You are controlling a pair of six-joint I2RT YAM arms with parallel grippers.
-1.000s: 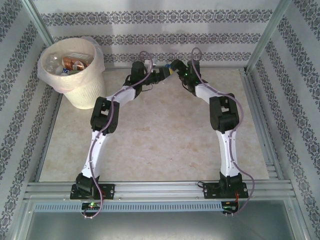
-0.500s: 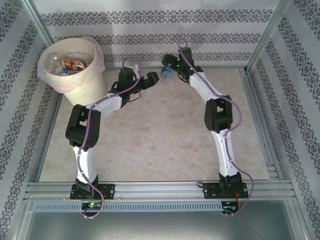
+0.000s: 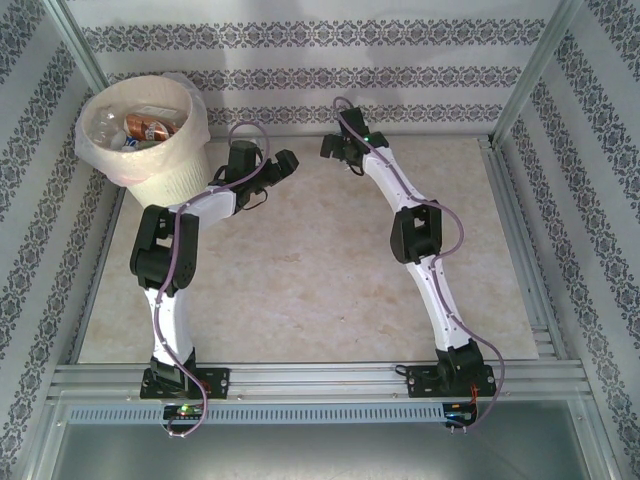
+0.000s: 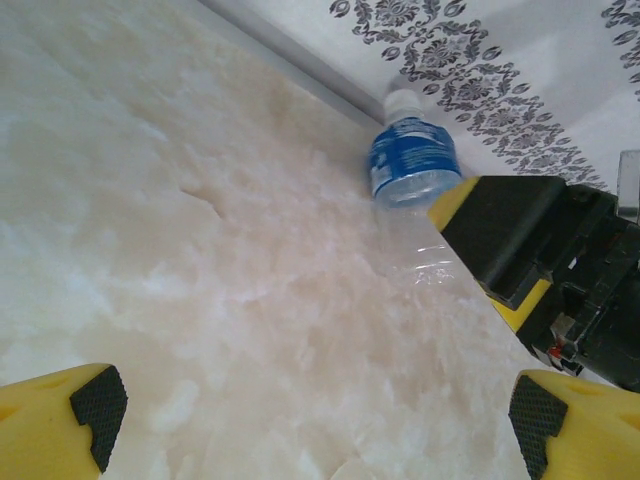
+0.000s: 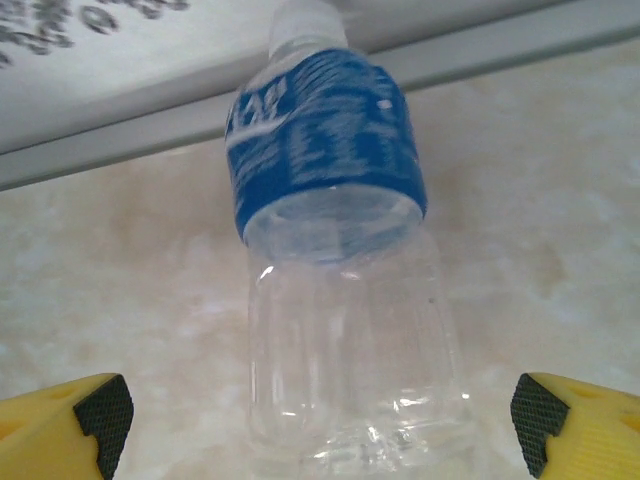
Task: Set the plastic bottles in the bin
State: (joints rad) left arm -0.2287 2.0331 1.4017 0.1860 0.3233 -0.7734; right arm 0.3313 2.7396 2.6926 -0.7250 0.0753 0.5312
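Blue-labelled and clear-bodied, one plastic bottle (image 5: 338, 290) lies on the marble-patterned table (image 3: 320, 280) close to the metal rail (image 5: 500, 45) at the foot of the back wall, its white cap pointing at that rail; it sits at the far middle of the table, well apart from the bin (image 3: 172, 188) in the far left corner. The right gripper (image 5: 322, 415) hangs just over it with its jaws spread wide, one yellow finger on each side and clear of the plastic; it grips nothing, and the straddle looks like a line-up for a grasp across the body. The left gripper (image 4: 315, 405) is also wide open and empty, aimed at the same bottle from the bin side, probably because that arm is the one near enough to reach the bin. Other bottles (image 3: 150, 127) already lie inside the bin's bag liner (image 3: 95, 150); this one remains to be moved.
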